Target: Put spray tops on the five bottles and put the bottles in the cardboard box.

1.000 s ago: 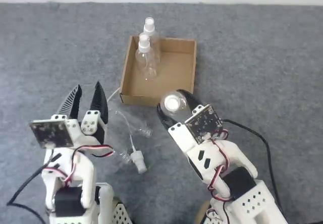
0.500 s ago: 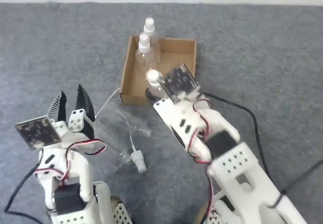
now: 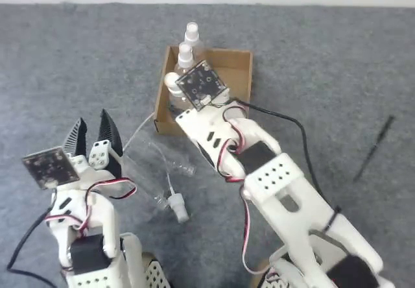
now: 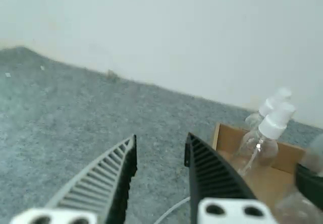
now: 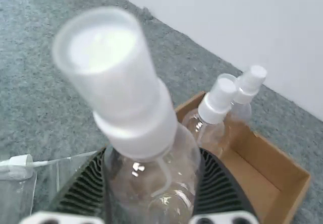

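Clear plastic bottle [image 5: 151, 176], frosted cylindrical cap [image 5: 107, 62]

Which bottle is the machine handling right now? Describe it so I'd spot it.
Find the cardboard box on the grey carpet. At its left edge the right gripper clamps a clear bottle with a white spray top; the two other bottles stand free in the far corner.
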Robot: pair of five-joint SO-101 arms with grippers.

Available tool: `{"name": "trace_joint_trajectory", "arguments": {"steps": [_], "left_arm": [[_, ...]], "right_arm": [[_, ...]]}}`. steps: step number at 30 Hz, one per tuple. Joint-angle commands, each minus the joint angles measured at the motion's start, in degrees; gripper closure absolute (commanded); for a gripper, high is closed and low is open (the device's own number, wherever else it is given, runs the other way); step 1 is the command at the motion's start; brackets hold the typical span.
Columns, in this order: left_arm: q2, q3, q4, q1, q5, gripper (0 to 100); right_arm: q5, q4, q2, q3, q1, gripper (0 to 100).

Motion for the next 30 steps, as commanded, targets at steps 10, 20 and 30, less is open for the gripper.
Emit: {"name": "trace_joint_trajectory", "arguments": {"steps": [10, 20, 30], "left_arm": [[-1.14, -0.66, -0.35, -0.26, 0.62, 86], [-1.14, -0.66, -0.35, -0.26, 0.62, 86], [-1.14, -0.66, -0.44, -0.26, 0.62, 86]], "right_arm": [[-8.79, -20.70, 12.53, -4.48, -0.48, 98.2], [-8.79, -29.23, 20.53, -4.48, -0.31, 98.2], [-13.27, -30.64, 26.77, -6.68, -0.40, 98.2]]}}
